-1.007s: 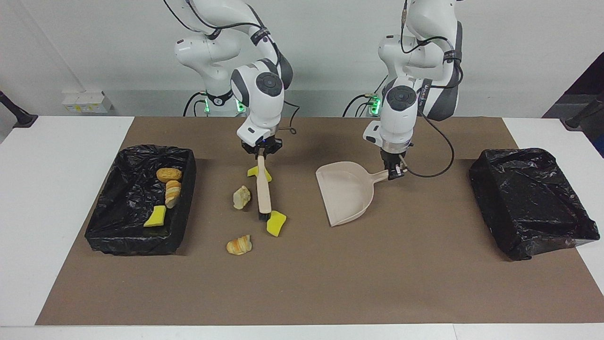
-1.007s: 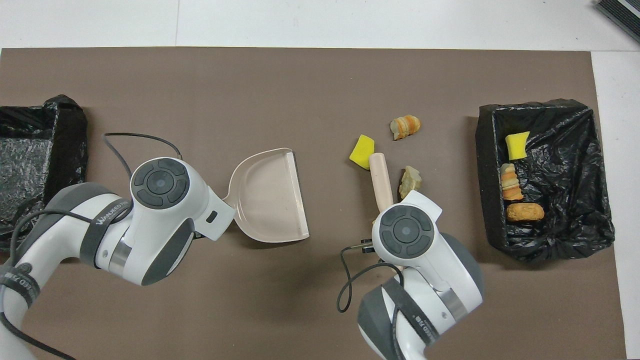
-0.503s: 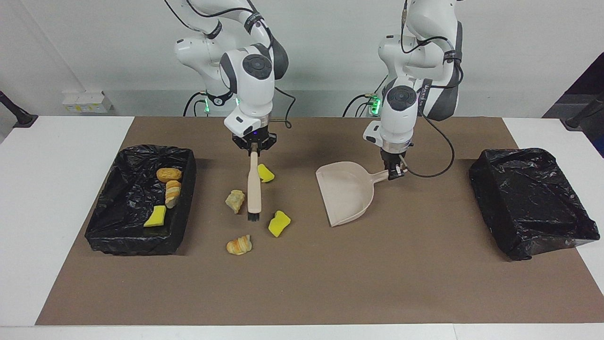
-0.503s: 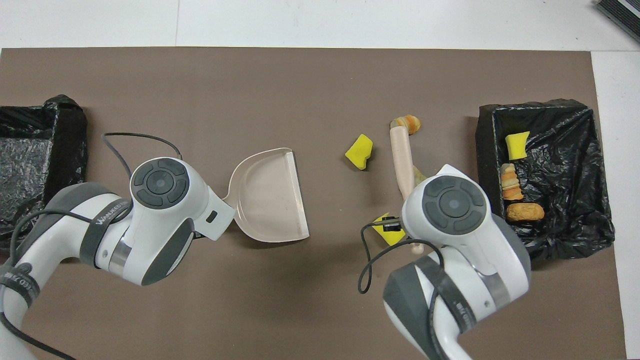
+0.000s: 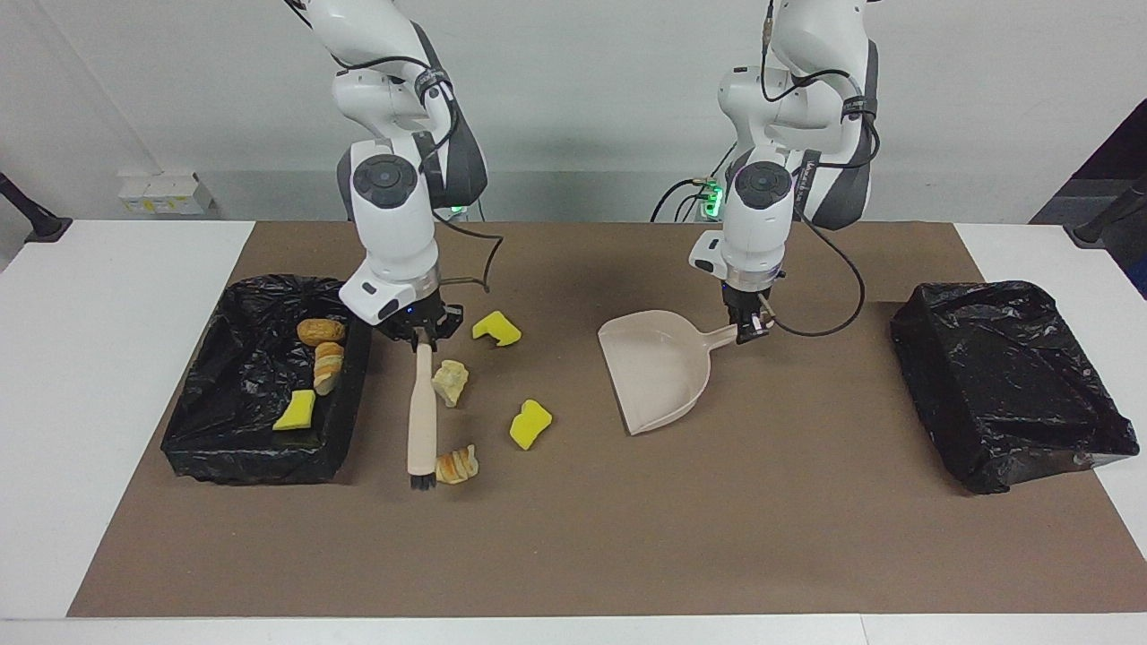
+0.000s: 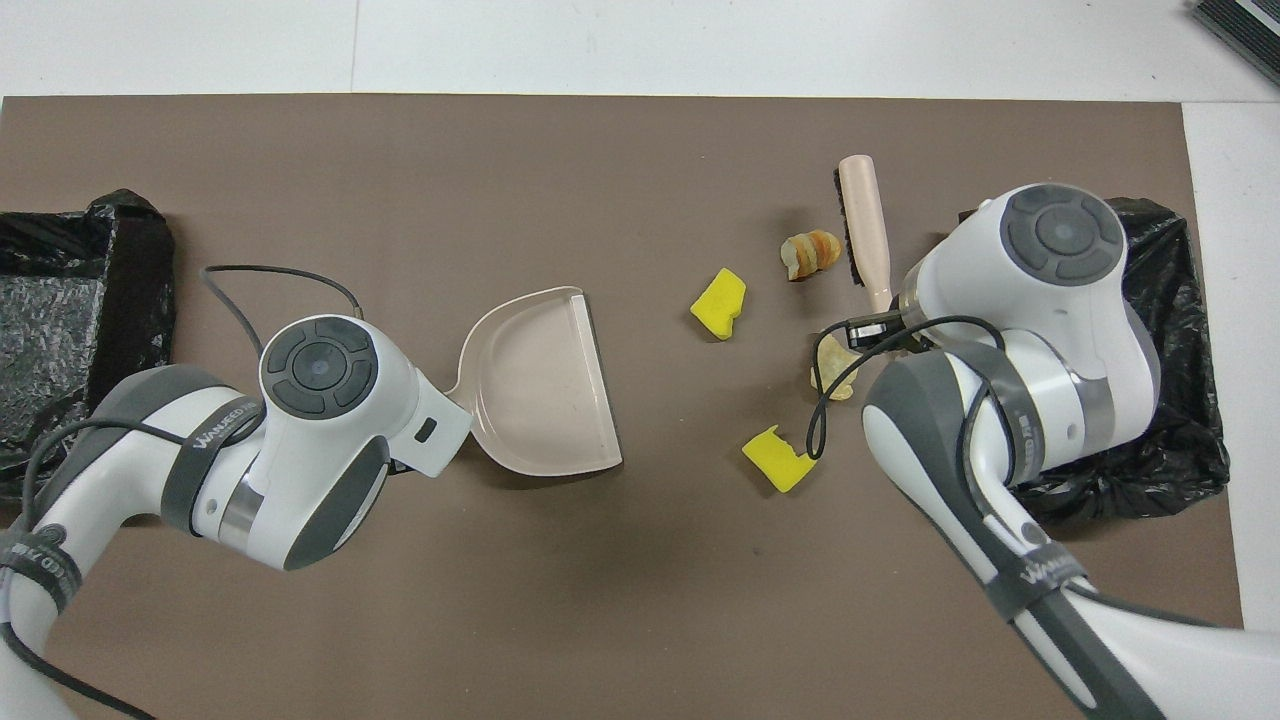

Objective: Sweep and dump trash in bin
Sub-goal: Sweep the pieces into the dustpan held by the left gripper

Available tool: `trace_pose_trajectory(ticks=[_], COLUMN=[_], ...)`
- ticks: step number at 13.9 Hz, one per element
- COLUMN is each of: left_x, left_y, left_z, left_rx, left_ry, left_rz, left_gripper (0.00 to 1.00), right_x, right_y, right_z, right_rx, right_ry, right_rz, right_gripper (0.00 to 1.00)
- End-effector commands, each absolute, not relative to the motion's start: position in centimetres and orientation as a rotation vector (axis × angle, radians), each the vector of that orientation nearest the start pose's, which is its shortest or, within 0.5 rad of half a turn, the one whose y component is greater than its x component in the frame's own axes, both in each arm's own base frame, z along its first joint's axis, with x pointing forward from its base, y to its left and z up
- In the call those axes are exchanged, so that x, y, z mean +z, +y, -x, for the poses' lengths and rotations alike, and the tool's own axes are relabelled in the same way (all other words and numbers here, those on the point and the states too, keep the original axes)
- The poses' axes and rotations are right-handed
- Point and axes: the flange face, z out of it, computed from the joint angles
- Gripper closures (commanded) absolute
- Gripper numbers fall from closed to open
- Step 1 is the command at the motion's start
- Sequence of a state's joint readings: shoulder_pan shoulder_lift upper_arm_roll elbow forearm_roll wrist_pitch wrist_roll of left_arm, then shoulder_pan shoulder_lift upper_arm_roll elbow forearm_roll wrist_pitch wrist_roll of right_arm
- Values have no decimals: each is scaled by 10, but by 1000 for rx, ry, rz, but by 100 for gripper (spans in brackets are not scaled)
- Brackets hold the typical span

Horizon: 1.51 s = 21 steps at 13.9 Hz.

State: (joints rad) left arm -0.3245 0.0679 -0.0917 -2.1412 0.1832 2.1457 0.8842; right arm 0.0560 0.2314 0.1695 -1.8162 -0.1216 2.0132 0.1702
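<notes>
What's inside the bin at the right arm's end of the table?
In the black-lined bin lie three pieces: a golden-brown bread roll, a striped bread piece and a yellow sponge chunk. From overhead, the right arm covers them all.

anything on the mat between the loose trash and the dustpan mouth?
Nothing visible. The brush, held by the right gripper, has its bristles beside the striped bread piece. Between the four loose pieces and the dustpan, held by the left gripper, only bare brown mat shows.
</notes>
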Motion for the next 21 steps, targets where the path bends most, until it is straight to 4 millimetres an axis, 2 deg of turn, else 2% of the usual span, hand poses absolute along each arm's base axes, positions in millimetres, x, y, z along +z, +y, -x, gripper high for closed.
trace_pose_trajectory(ticks=[1,4,6,7,8,9,11,15,18,21], left_x=[363,363,363,362,363,363,362,360,360,360], left_y=[-210,-210,-211,-211,-211,-211,-210,-210,-210,-211], left_z=[-504,-504,-503,-503,-503,-503,-502,-500,-499,-497], left_rx=[107,112,113,116,114,118,119,129,131,129], left_ry=[1903,1901,1897,1883,1879,1877,1859,1801,1798,1803], left_rz=[2317,2319,2322,2334,2337,2338,2352,2395,2398,2394], left_gripper=[100,100,100,100,100,100,100,100,100,100], right_x=[396,372,365,356,355,356,359,358,359,369], right_y=[125,113,116,122,130,144,188,267,311,351], right_z=[-643,-659,-655,-650,-645,-640,-625,-569,-523,-499], right_rx=[68,156,189,220,233,237,248,299,310,342], right_ry=[-203,-161,-129,-131,-138,-108,-60,-30,-47,-70], right_rz=[3169,3155,3113,3105,3105,3096,3108,3058,3062,2987], right_gripper=[100,100,100,100,100,100,100,100,100,100])
